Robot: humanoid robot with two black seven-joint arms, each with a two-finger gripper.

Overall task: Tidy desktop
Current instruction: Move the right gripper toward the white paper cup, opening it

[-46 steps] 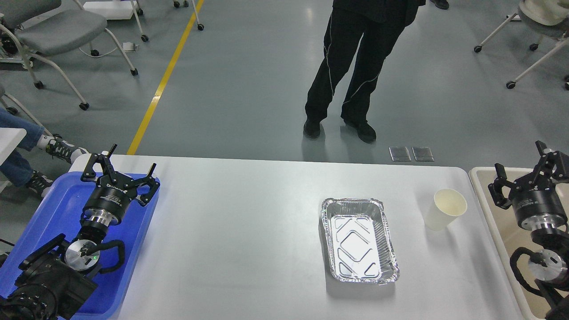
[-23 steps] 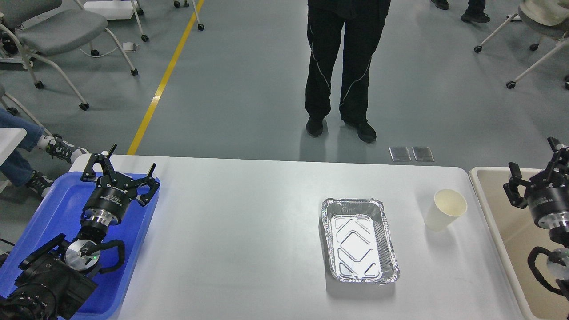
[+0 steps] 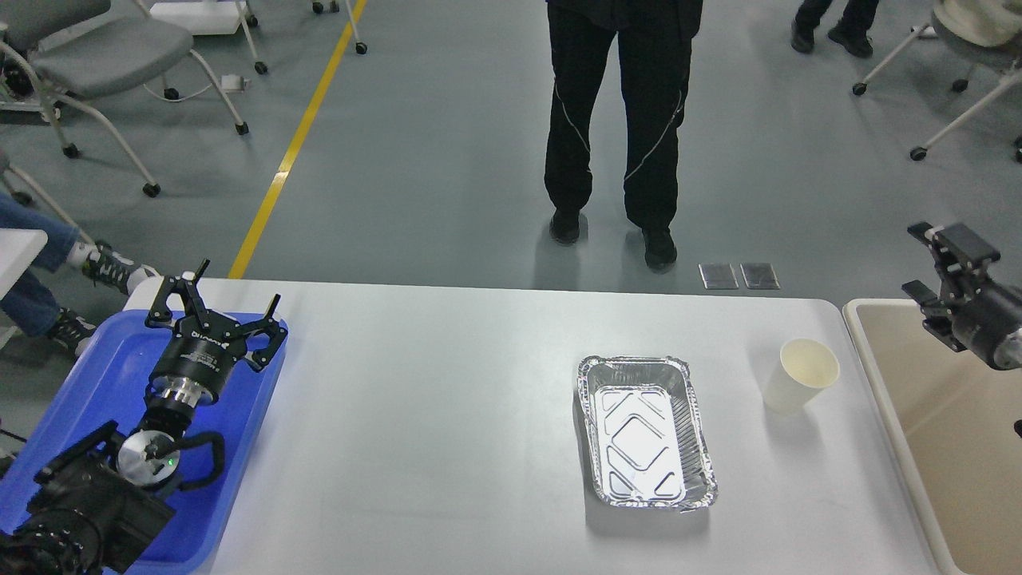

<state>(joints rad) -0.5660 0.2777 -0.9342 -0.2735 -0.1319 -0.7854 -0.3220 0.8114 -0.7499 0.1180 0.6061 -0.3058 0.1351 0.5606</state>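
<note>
The white desktop (image 3: 439, 415) fills the lower middle of the head view. An empty foil tray (image 3: 647, 431) lies on it right of centre. A white paper cup (image 3: 802, 374) stands upright to the tray's right. My left gripper (image 3: 227, 302) is open and empty above the far right part of the blue tray (image 3: 88, 375). My right gripper (image 3: 932, 265) is open and empty, raised near the right edge above the far end of the beige tub (image 3: 950, 415), right of the cup and apart from it.
A person in black trousers (image 3: 615, 120) stands just beyond the table's far edge. Wheeled chairs (image 3: 96, 56) stand on the floor at far left and far right. A seated person's shoes (image 3: 104, 267) show at the left. The tub is partly cut off at the right.
My right gripper has lifted and moved right, turning sideways, and most of that arm has left the view. The standing person has shifted stance. My left arm has not moved.
</note>
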